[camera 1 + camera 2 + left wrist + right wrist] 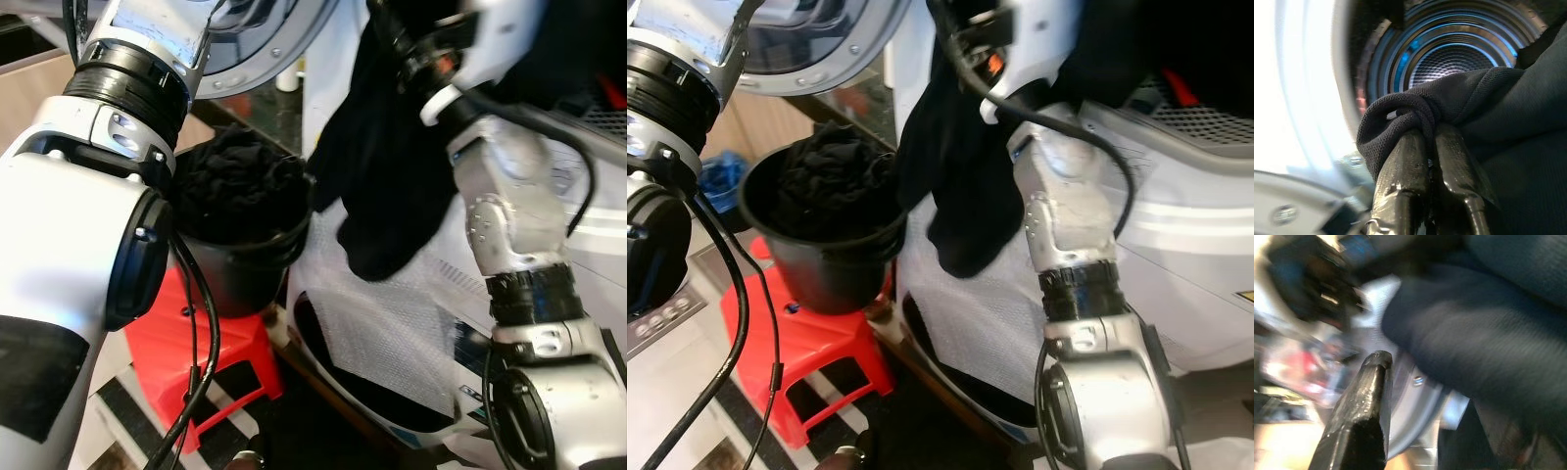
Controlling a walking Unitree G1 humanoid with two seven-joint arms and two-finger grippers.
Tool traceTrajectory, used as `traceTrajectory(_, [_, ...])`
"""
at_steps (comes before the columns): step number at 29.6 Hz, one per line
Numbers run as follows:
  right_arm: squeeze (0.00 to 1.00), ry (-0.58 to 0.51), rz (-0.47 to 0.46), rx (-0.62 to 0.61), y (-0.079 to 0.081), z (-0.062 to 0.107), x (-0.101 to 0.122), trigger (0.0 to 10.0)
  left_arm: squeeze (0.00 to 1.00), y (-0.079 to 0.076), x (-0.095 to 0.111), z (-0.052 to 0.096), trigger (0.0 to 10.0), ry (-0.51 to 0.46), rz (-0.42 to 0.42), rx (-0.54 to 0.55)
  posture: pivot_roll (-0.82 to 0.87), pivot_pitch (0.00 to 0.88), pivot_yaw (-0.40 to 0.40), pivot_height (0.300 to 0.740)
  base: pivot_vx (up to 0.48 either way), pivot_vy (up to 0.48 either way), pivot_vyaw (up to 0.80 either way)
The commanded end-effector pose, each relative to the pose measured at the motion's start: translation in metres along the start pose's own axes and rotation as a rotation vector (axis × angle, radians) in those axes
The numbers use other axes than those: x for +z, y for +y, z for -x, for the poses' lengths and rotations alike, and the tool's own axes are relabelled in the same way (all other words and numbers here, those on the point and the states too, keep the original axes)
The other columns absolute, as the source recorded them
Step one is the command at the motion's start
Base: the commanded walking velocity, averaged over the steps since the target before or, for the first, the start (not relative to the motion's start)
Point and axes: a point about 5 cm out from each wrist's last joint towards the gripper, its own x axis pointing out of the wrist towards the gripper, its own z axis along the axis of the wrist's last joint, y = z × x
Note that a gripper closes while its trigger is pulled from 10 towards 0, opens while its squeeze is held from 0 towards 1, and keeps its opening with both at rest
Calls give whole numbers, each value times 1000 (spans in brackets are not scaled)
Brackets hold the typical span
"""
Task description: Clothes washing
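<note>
A dark mesh garment (392,176) hangs in front of the white washing machine (392,333), between my two raised arms. In the left wrist view my left gripper (1431,128) is shut on a bunched fold of this garment (1488,98), facing the open steel drum (1449,58). The right wrist view is blurred. There my right gripper (1380,360) has its fingers apart with a bare tip, and the dark cloth (1474,333) lies just beside it. A black bucket (245,279) to the left holds more dark clothes (240,186).
The bucket stands on a red plastic stool (167,343) close against the washer's front. The washer's round door (255,49) is swung open above the bucket. My right forearm (509,215) rises along the machine's right side. Black cables (196,392) hang from my left arm.
</note>
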Motion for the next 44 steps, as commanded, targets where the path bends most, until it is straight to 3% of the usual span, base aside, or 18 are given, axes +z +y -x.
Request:
traceTrajectory(1, [0,-75,-92,113,15,8,8,10000,0,-6,0,-2,10000,2,-14,-18,202,157,-88,740,0,0,0])
traceTrajectory(3, [0,-119,-144,160,23,16,12,10000,0,-10,-2,-2,10000,10,-1,-29,195,160,-83,740,0,0,0])
traceTrajectory(6, [0,-149,-181,35,19,25,14,10000,0,-20,-4,-2,10000,-5,26,-63,186,161,-78,740,0,0,0])
traceTrajectory(8, [0,-99,-120,-131,9,28,7,10000,0,-26,-1,-2,10000,-49,56,-73,183,163,-78,740,0,0,0])
traceTrajectory(9, [0,-99,-120,-131,9,28,7,10000,0,-26,-1,-2,10000,-49,56,-73,183,163,-78,740,0,0,0])
traceTrajectory(12, [0,-41,-18,-287,0,25,-2,10000,0,-35,3,-5,10000,-86,45,-95,177,167,-81,740,0,0,0])
traceTrajectory(16, [0,-78,36,-378,-4,23,2,10000,0,-44,5,-6,10000,-105,19,-119,177,171,-85,740,0,0,0])
traceTrajectory(26, [0,-235,10,-480,-15,14,30,10000,0,-36,15,-10,10000,-151,-15,-93,189,173,-93,740,0,0,0])
traceTrajectory(33, [0,-237,164,-474,-11,-5,38,10000,0,-33,25,-15,10000,-203,-32,-79,194,165,-88,740,0,0,0])
traceTrajectory(35, [0,-235,156,-449,-9,-5,37,10000,0,-30,25,-17,10000,-199,0,-58,194,159,-82,740,0,0,0])
traceTrajectory(39, [0,-218,141,-410,-2,13,33,10000,0,-29,27,-18,10000,-215,67,-76,191,140,-58,740,0,0,0])
traceTrajectory(40, [0,-176,169,-390,5,33,26,10000,0,-32,26,-17,10000,-214,40,-119,180,129,-31,740,0,0,0])
traceTrajectory(44, [0,-115,170,-415,17,77,21,10000,0,-35,26,-18,10000,-209,7,-192,154,116,1,740,0,0,0])
